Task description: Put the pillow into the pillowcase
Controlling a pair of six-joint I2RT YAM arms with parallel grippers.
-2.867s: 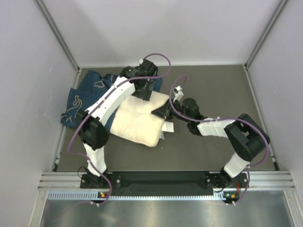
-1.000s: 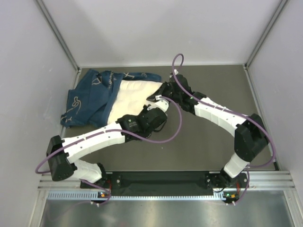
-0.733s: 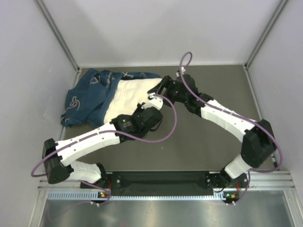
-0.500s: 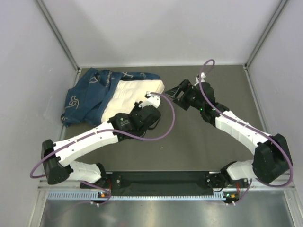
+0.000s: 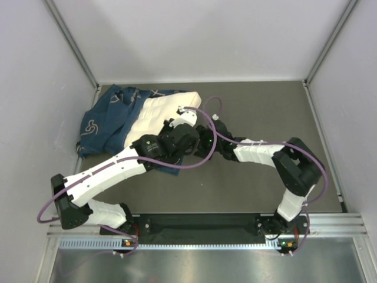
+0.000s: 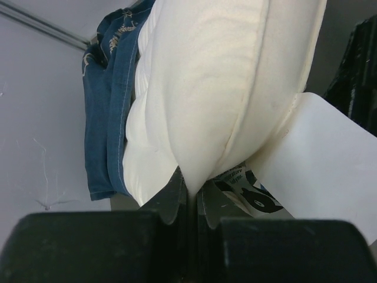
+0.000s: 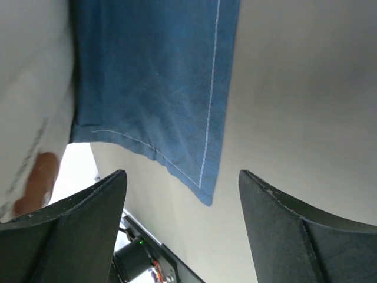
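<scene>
My left gripper [image 6: 188, 197] is pinched tight on the seam of the plump cream-white quilted pillow [image 6: 206, 76]. The pillow lies far left, its left end in the dark blue denim-like pillowcase [image 5: 103, 121]. My right gripper [image 7: 182, 203] is spread apart over a corner of the pillowcase.

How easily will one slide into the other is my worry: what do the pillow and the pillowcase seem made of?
The pillow: soft, matte cream cloth, perhaps cotton or polyester, over a plump filling. It bulges between stitched lines and has a sewn edge seam. The pillowcase: matte blue denim-like woven fabric, likely cotton, judging by its faint weave and pale topstitched hem.
</scene>
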